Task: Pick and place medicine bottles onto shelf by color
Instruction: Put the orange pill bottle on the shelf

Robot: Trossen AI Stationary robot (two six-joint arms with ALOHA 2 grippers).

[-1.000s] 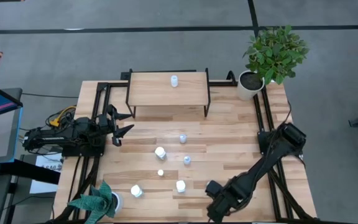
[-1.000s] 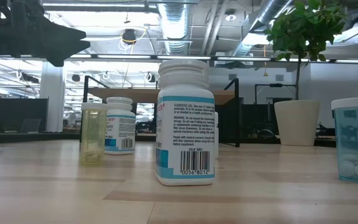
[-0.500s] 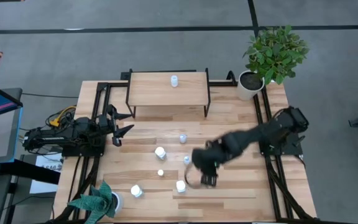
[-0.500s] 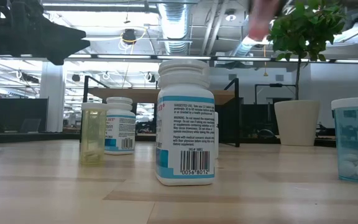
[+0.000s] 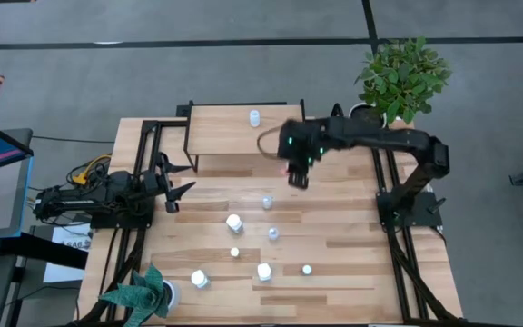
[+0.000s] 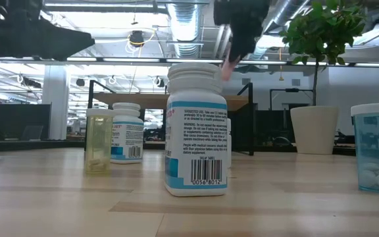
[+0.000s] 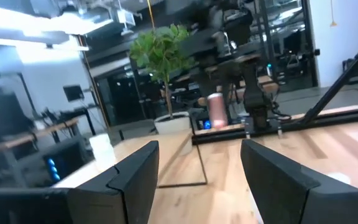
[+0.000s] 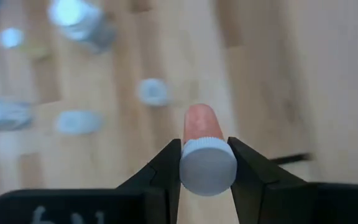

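Note:
My right gripper (image 5: 295, 171) is shut on a small orange bottle with a white cap (image 8: 201, 124), in the air just off the shelf's right end. The same bottle shows in the low view (image 6: 227, 68) and in the left wrist view (image 7: 216, 109). The shelf (image 5: 234, 136) stands at the table's far side with one pale-blue bottle (image 5: 254, 117) standing on it. Several more bottles stand on the table, among them a white one (image 5: 234, 222) and small ones (image 5: 267, 202) (image 5: 306, 269). My left gripper (image 5: 182, 178) waits open at the table's left edge. My right gripper pinches the bottle's white cap (image 8: 207, 167) between its two fingers, one on each side. The fingers point down from above. The orange body (image 6: 227, 68) hangs below them, slightly tilted, lifted clear of the table and the shelf.
A potted plant (image 5: 367, 122) stands at the far right corner, close to my right arm. Another plant (image 5: 145, 294) stands at the near left corner. In the low view a large white bottle (image 6: 197, 128) stands near the camera, with a yellowish one (image 6: 99, 141) and a blue one (image 6: 376, 149).
My right gripper has swept from the table's near edge across the middle toward the far edge, up beside the shelf's right end, carrying the orange bottle. A small bottle near the front edge, hidden under the arm before, now shows.

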